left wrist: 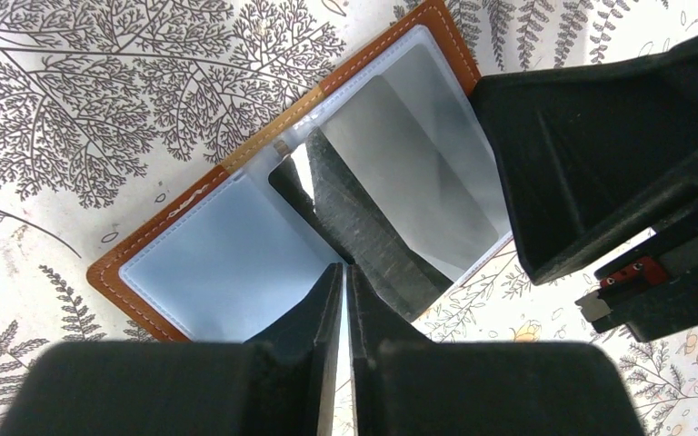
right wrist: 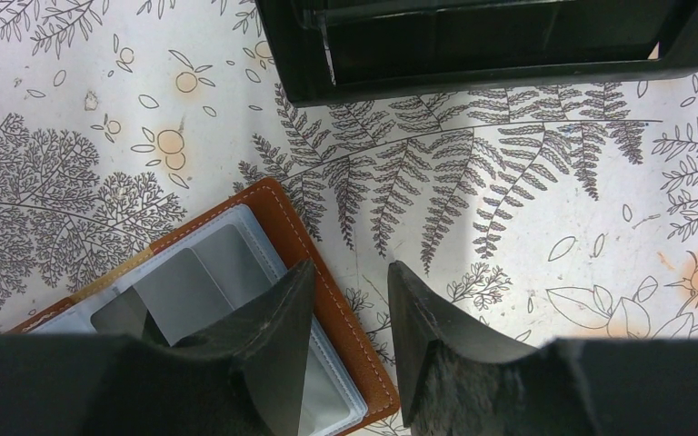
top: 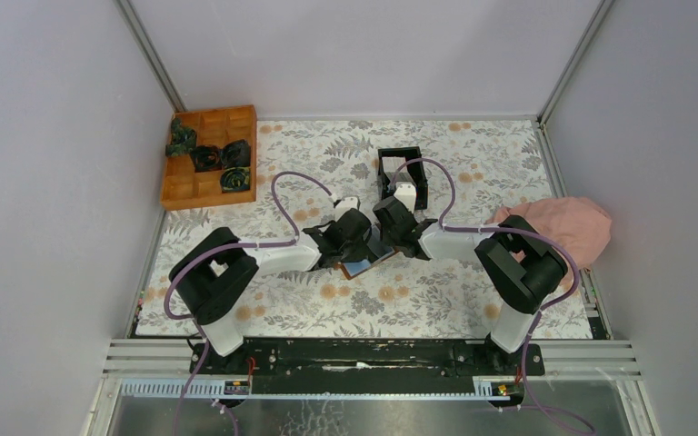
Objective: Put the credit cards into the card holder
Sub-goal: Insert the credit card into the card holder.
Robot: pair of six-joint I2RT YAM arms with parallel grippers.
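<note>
1. Pinning the card holder [left wrist: 227, 254] looks to be the job of the right tool [right wrist: 352, 272]. Its jaws stand apart and clamp nothing. One finger [right wrist: 268, 336] presses down on the clear pocket at the holder's nearer end, and the other hangs off the leather over the bare surface [right wrist: 509, 272].
2. That press probably holds the opened holder flat and stops it sliding while a card is pushed in from the other side.
3. The left tool [left wrist: 344, 272] hovers low over the holder beside the fold, jaws all but together with only a hairline slit. Whether a card's edge sits in that slit I cannot tell.
4. One dark credit card [left wrist: 418, 154] shows partly under the clear plastic of the pinned panel. It seems about halfway in and roughly lined up with the pocket.
5. The holder lies at mid-surface between the two arms, opened flat with its pockets up and brown leather down.
6. Its long axis runs across the arms, left to right, with the right end turned slightly away from the bases. The fold crosses it at the middle, and the pocket mouths appear to face that fold.
</note>
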